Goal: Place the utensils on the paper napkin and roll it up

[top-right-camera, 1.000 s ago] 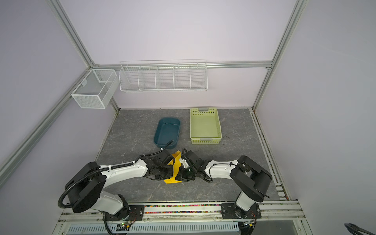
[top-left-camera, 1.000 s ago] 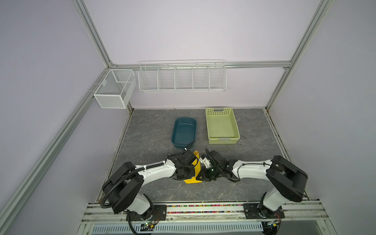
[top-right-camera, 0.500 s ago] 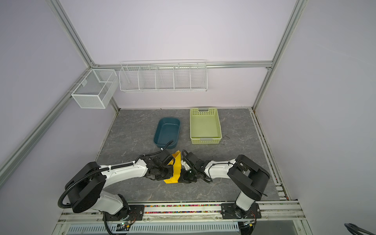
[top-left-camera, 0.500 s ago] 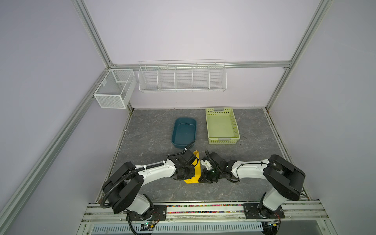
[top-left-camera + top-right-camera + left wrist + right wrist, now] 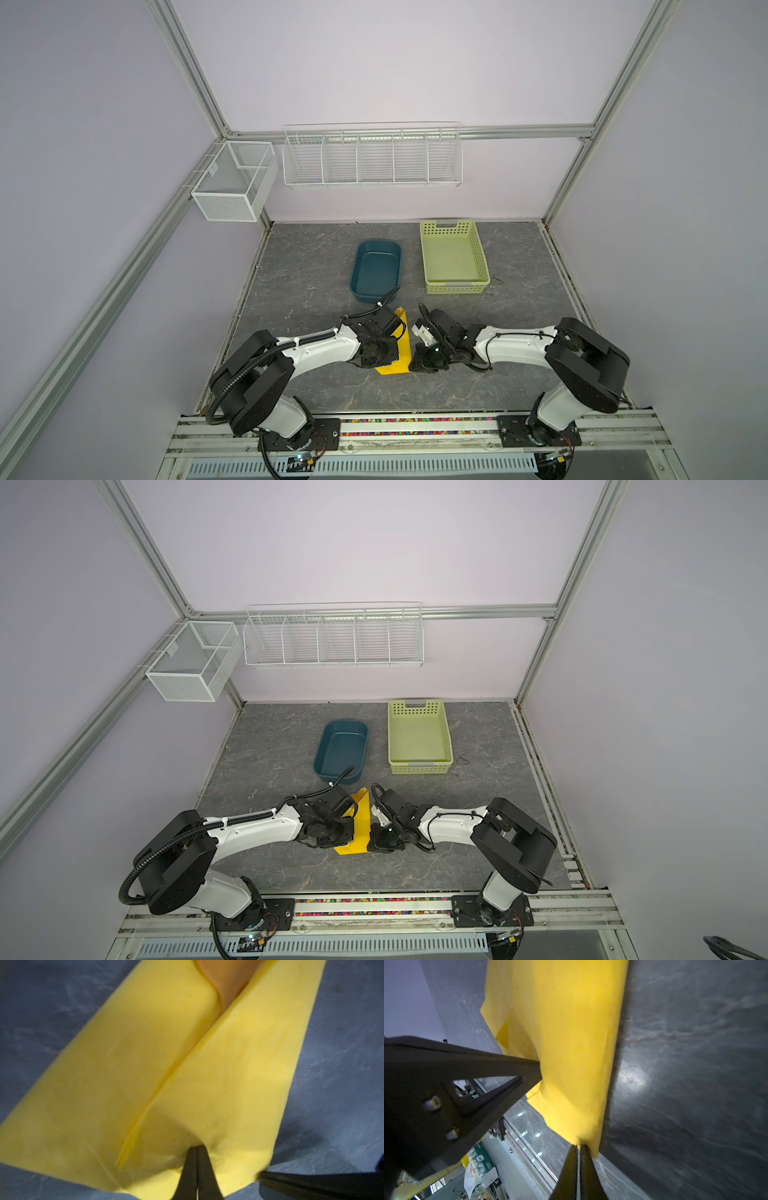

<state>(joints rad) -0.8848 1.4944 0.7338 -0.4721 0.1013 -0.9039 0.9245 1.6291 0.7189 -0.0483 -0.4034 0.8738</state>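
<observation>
The paper napkin (image 5: 403,347) (image 5: 362,825) lies as a narrow folded yellow strip near the table's front, between both arms. In the left wrist view its two flaps overlap (image 5: 187,1064), and an orange utensil (image 5: 228,980) peeks from the far open end; the other utensils are hidden inside. My left gripper (image 5: 197,1148) (image 5: 392,357) is shut, pinching the napkin's near end. My right gripper (image 5: 578,1146) (image 5: 415,363) is shut on the napkin's near corner from the other side. The left finger (image 5: 488,1076) shows pressed into the fold in the right wrist view.
A dark teal tub (image 5: 376,270) and a pale green perforated basket (image 5: 453,259) stand behind the napkin. White wire baskets (image 5: 372,160) (image 5: 232,187) hang on the back and left walls. The front rail (image 5: 415,422) runs under both arm bases.
My right gripper has slid a little toward the napkin's near end and closed slightly further. The left arm and the napkin have barely moved.
</observation>
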